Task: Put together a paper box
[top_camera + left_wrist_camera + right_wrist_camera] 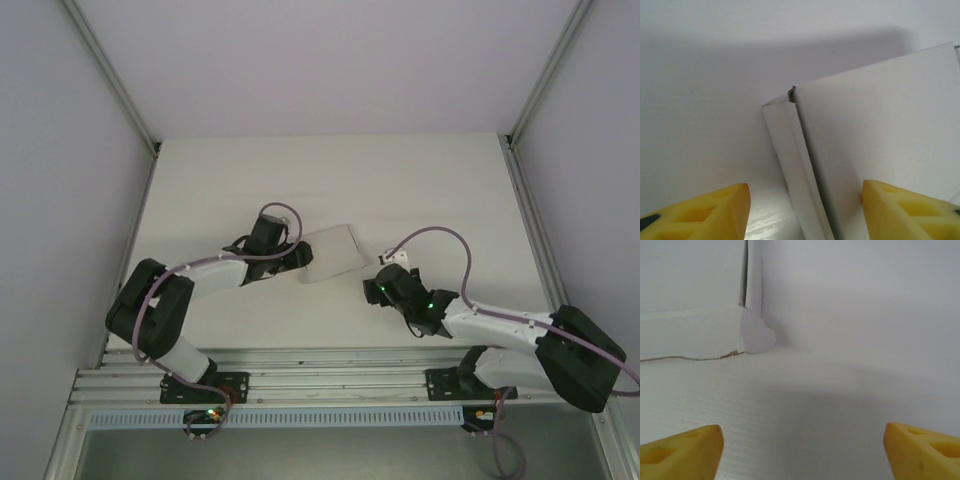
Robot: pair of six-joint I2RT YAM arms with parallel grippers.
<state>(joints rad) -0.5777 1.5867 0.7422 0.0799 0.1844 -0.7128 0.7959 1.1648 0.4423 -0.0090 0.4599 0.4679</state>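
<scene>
While one paper box (pixel 332 252) sits mid-table (pixel 420 180), two grippers flank it: the left gripper (pixel 801 200) straddles its folded edge, fingers apart and not clamped; the right gripper (pixel 802 440), spread wide, holds nothing.

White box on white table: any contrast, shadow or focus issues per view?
Top external: the paper box barely separates from the table, its edges are faint, and there is no glare. Left wrist: box creases are sharp, with a broad soft shadow on the surface behind it. Right wrist: a wide soft shadow crosses the table in the foreground, and texture is low overall.
</scene>
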